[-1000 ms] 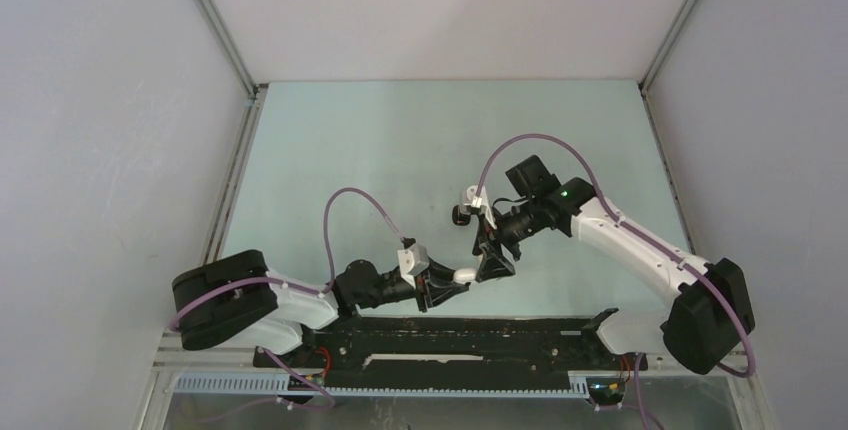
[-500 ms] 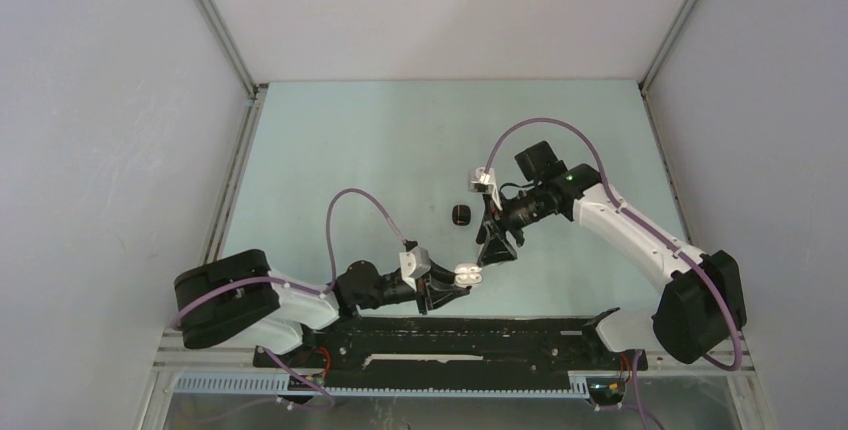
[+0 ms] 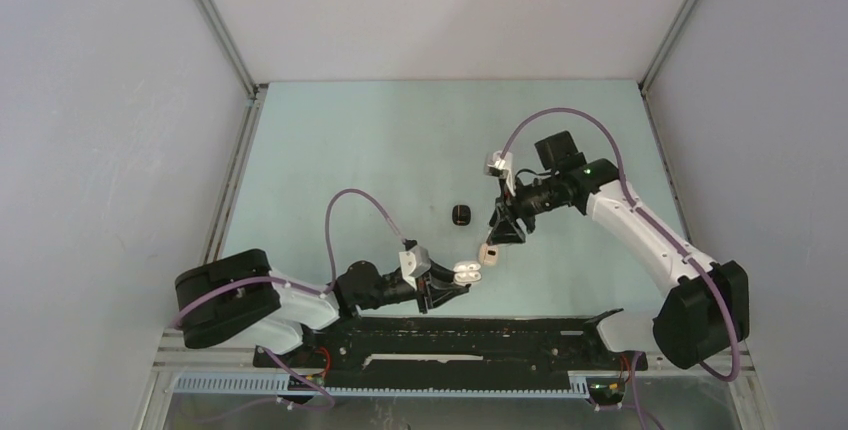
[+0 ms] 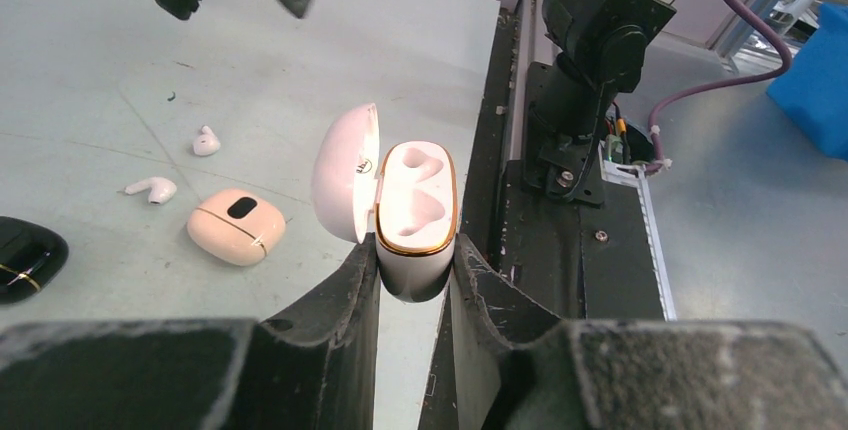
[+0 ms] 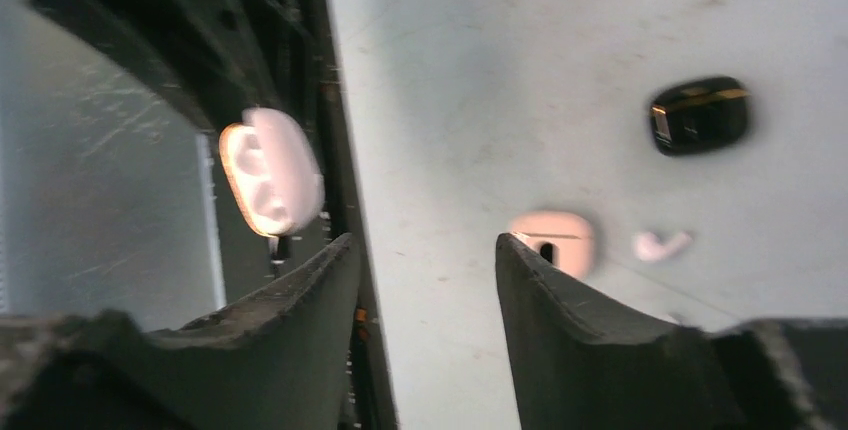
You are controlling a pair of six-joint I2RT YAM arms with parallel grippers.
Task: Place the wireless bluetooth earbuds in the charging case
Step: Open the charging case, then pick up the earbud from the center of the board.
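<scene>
My left gripper (image 4: 415, 250) is shut on the white charging case (image 4: 415, 200), held near the table's front edge (image 3: 466, 272). Its lid stands open to the left, and both gold-rimmed sockets are empty. Two white earbuds (image 4: 205, 140) (image 4: 152, 188) lie on the table beyond it, and one earbud (image 5: 660, 244) shows in the right wrist view. My right gripper (image 3: 503, 233) hovers above them, open, with nothing between its fingers (image 5: 425, 245). In the right wrist view the held case (image 5: 270, 172) shows as a blur at the left.
A closed pink case (image 4: 235, 225) (image 3: 490, 252) lies next to the earbuds. A black case (image 3: 460, 214) (image 5: 698, 113) sits further out. The black base rail (image 3: 470, 335) runs along the near edge, right of the held case. Grey enclosure walls stand on three sides.
The charging case's lid has come open. My right gripper has drawn back up and to the right, away from the case, its jaws narrowing somewhat. The left gripper has stayed put.
</scene>
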